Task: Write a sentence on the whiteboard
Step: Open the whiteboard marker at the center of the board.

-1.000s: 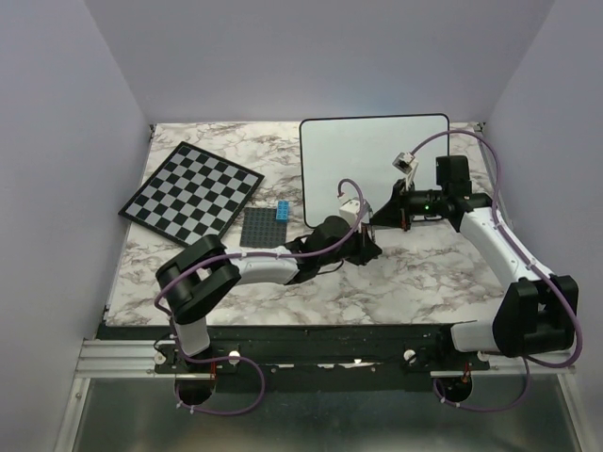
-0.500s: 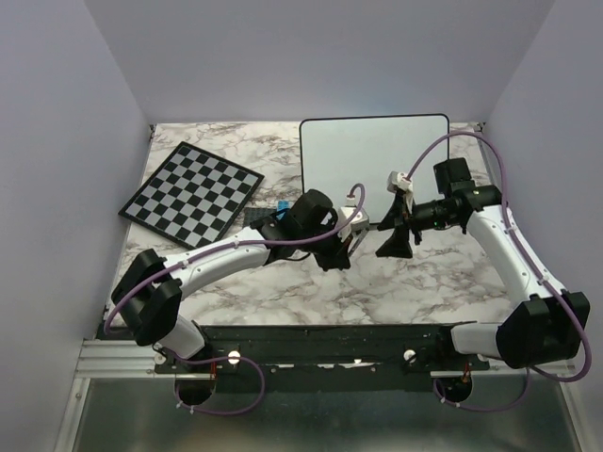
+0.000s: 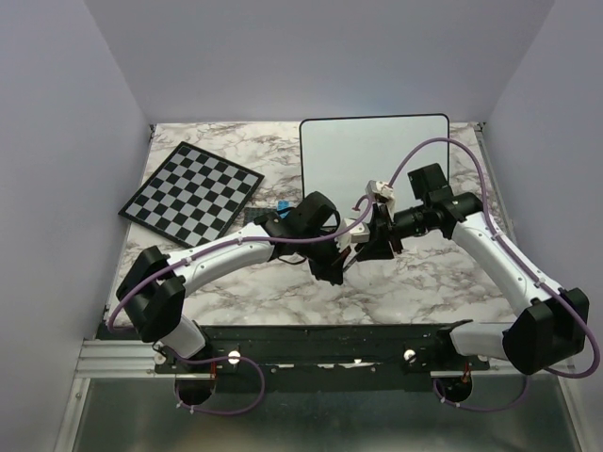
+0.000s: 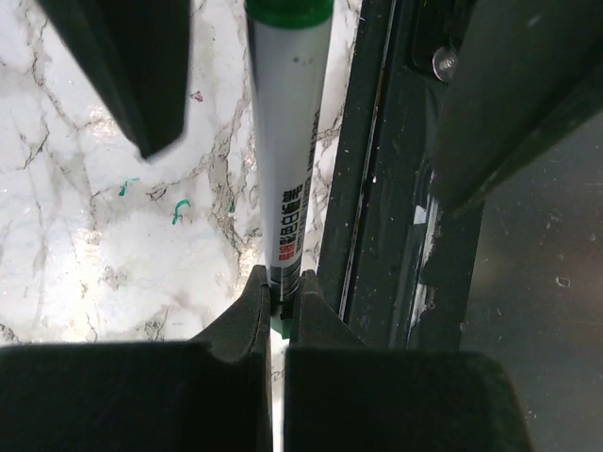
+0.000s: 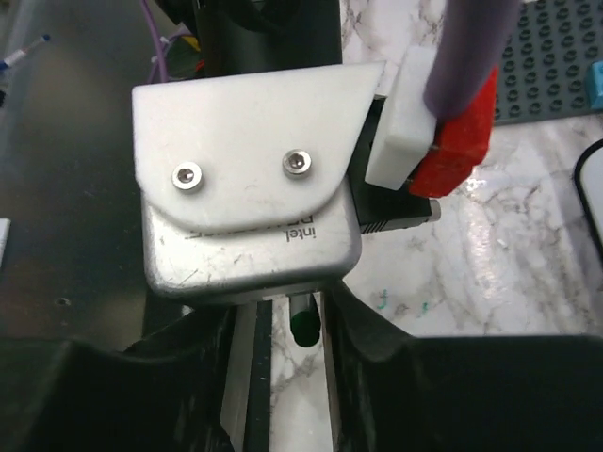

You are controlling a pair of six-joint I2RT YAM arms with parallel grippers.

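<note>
Near the middle of the top view, just below the whiteboard [image 3: 377, 155] at upper centre, the left gripper [image 4: 281, 287] is pinching a marker [image 4: 287, 141], while the right gripper [image 5: 283, 315] is standing spread around its far green end

Left gripper [image 3: 332, 269] and right gripper [image 3: 369, 247] close together over grey-veined white marble tabletop [image 3: 424, 282], just before black-framed rectangular whiteboard [image 3: 377, 155]. Black-and-white chequered chessboard [image 3: 191, 188] rear left.
</note>
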